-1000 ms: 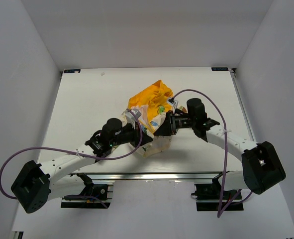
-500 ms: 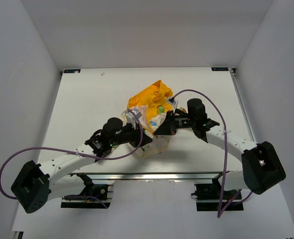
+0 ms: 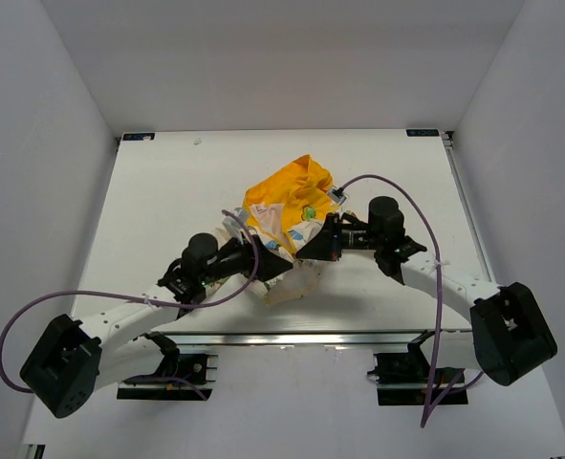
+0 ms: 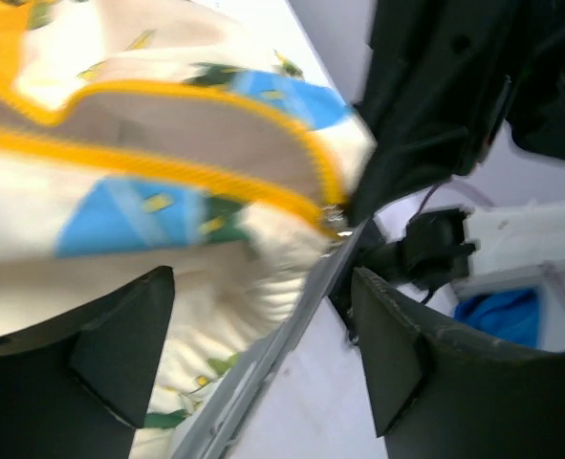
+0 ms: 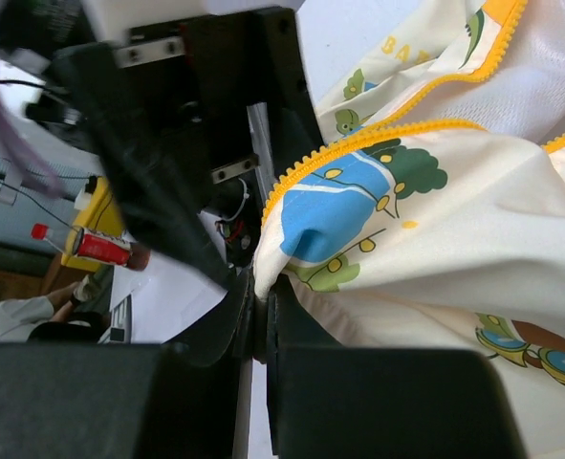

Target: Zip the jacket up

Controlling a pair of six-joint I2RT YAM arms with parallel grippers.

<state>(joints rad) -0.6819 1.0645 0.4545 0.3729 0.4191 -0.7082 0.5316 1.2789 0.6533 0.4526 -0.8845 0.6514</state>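
Note:
The jacket (image 3: 287,215) lies bunched in the middle of the table, cream with cartoon prints and its yellow hood (image 3: 292,186) toward the back. My right gripper (image 3: 308,252) is shut on a cream edge of the jacket (image 5: 425,239) near the yellow zipper teeth (image 5: 358,143); in the right wrist view the cloth is pinched between its jaws (image 5: 263,304). My left gripper (image 3: 274,269) stands open over the near part of the jacket, with nothing between its fingers (image 4: 119,354). In the left wrist view the zipper (image 4: 167,172) runs across the cloth (image 4: 119,220) above the left gripper (image 4: 263,359).
The white table (image 3: 167,191) is enclosed by white walls on three sides. A metal rail (image 3: 292,337) runs along its near edge. Purple cables (image 3: 91,296) loop beside both arms. The two grippers are close together at the jacket's near side.
My left gripper has opened, let go of the jacket and drawn back to the left. The right gripper has closed on the cloth and has shifted slightly right.

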